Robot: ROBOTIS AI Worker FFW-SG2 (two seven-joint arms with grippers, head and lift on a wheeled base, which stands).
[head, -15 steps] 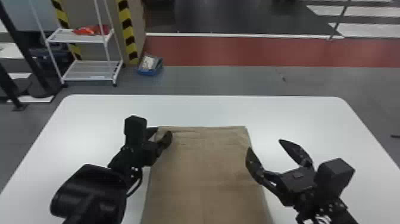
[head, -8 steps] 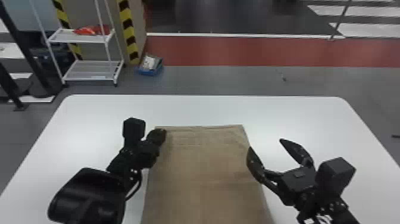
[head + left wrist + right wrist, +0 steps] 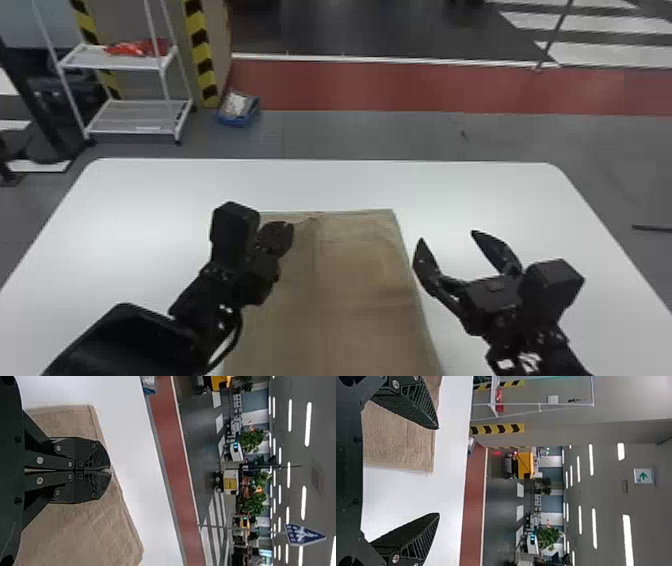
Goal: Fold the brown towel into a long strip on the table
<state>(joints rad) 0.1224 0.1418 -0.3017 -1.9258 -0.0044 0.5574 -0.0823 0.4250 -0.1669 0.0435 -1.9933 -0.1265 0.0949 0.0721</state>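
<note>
The brown towel (image 3: 345, 280) lies on the white table, its far edge wrinkled and a faint crease running lengthwise. At its far left part is my left gripper (image 3: 281, 239), its fingers together. In the left wrist view, that gripper (image 3: 110, 470) is shut on the edge of the towel (image 3: 71, 530), with cloth at the tips. My right gripper (image 3: 447, 237) stands open just right of the towel's right edge. In the right wrist view, the right gripper (image 3: 438, 471) has nothing between its spread fingers; one finger is over the towel (image 3: 399, 441).
The white table (image 3: 500, 195) extends beyond the towel on the far side and to both sides. Past its far edge, on the floor, stand a white shelf rack (image 3: 132, 116) and a blue box (image 3: 239, 111).
The left gripper has closed on the towel's far edge and moved slightly right. The towel's far right corner has stayed in place. The right gripper has hardly moved.
</note>
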